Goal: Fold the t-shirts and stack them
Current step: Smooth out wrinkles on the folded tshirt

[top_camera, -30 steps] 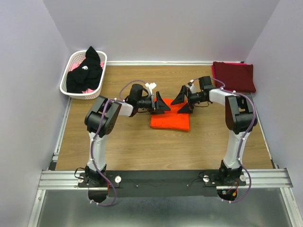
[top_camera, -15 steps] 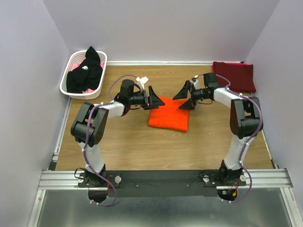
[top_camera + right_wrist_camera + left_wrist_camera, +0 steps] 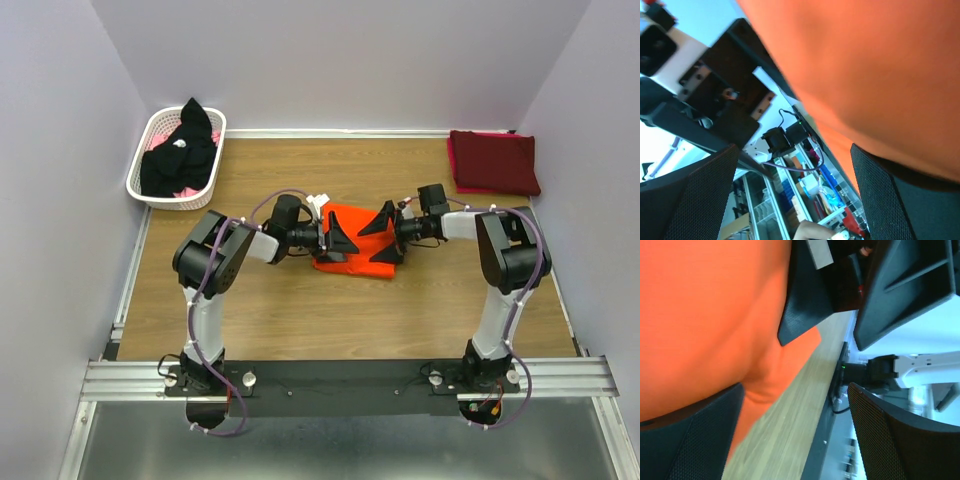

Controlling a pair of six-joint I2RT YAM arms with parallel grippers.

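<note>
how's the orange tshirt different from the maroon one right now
Colour: the orange t-shirt is bright, the maroon t-shirt dark. Place: the orange one sits mid-table between the left gripper and right gripper, both open; the maroon one lies on a red cloth at the far right corner. Shape: orange looks bunched and uneven, maroon a neat flat rectangle. Both are plain folded cloth.

- Overhead view reads evenly lit and sharp for me, shadows soft.
- In my wrist views the orange t-shirt (image 3: 700,315) is blurred, backgrounds overexposed.
</note>
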